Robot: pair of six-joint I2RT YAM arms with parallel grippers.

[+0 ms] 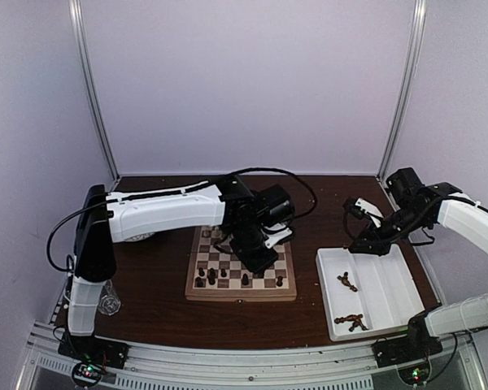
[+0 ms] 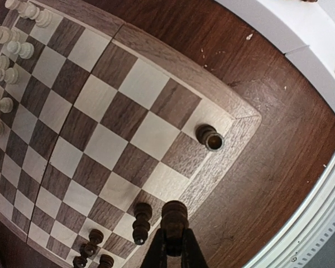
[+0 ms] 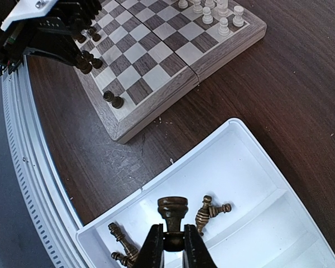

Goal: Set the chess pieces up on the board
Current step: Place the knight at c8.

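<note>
The board point(image 1: 228, 295) lies mid-table, with dark chess pieces point(image 1: 212, 276) along its near row and cream ones at its far left. My left gripper point(image 1: 259, 253) hovers over the board's near edge. In the left wrist view it point(image 2: 173, 241) is shut on a dark piece point(image 2: 175, 216), beside a standing dark piece point(image 2: 140, 222); a dark rook point(image 2: 210, 137) stands on the corner square. My right gripper point(image 3: 173, 243) is shut on a dark piece point(image 3: 173, 210), gripped by its head with the base pointing away. It hangs above the white tray point(image 3: 240, 162).
Loose dark pieces lie in the tray: two crossed point(image 3: 210, 211) and more at its near corner point(image 3: 120, 246). Cream pieces point(image 3: 214, 13) fill the board's far rows. A small clear object point(image 1: 108, 301) sits by the left arm's base. A metal rail point(image 1: 228, 357) runs along the near table edge.
</note>
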